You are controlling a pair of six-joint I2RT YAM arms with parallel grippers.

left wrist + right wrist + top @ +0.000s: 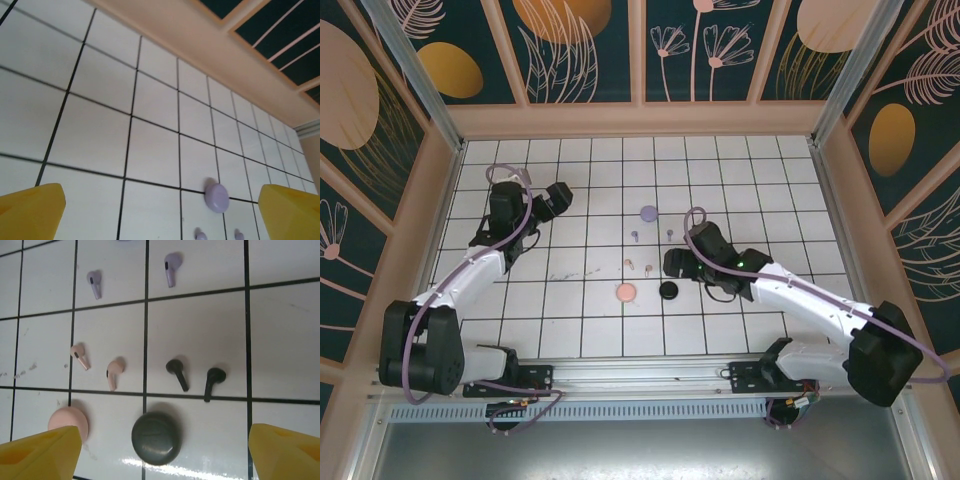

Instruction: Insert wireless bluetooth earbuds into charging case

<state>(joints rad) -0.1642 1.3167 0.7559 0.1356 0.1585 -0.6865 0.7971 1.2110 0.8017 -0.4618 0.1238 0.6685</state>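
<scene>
Right gripper [678, 264] hangs low over the tiled table [580, 330], its yellow fingers [40, 452] spread wide with nothing between them. Seen from its wrist, three pairs lie loose on the tiles. One is the black earbuds [177, 372], side by side just at 12 o'clock of the round black case [156, 437]. At 9 o'clock of that pair are the pink earbuds [114, 371], and the lilac earbuds [171, 267] are farther off at 12 o'clock. A pink case [68, 422] sits at 9 o'clock of the black one. Left gripper [560, 197] is released too and empty, with the lilac case [216, 197] at 3 o'clock of it from overhead
</scene>
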